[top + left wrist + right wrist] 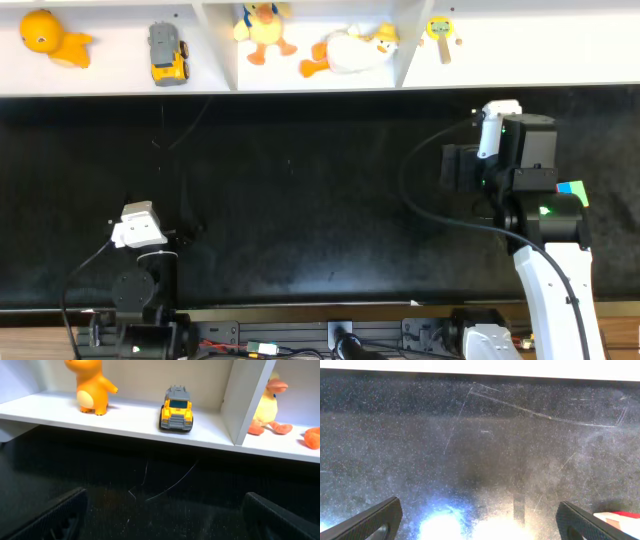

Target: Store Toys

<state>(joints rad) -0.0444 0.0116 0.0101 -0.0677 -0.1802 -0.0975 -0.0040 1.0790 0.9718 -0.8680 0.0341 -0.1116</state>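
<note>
Shelf spans 12 o'clock and holds five toys.
- Left compartment: one orange dinosaur figure and one yellow truck.
- Middle compartment: one yellow plush duck and one white plush duck.
- Right compartment: one small yellow toy.

One multicoloured cube lies on the black desk at 3 o'clock, beside the right arm.

Left pincer, at 8 o'clock: spread wide, empty.

Right pincer: spread wide, empty, above the desk.

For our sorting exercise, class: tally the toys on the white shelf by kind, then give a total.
Animal toys: 3 (orange figure, yellow duck, white duck)
Toy truck: 1
Small yellow stick toy: 1
Total: 5
</note>
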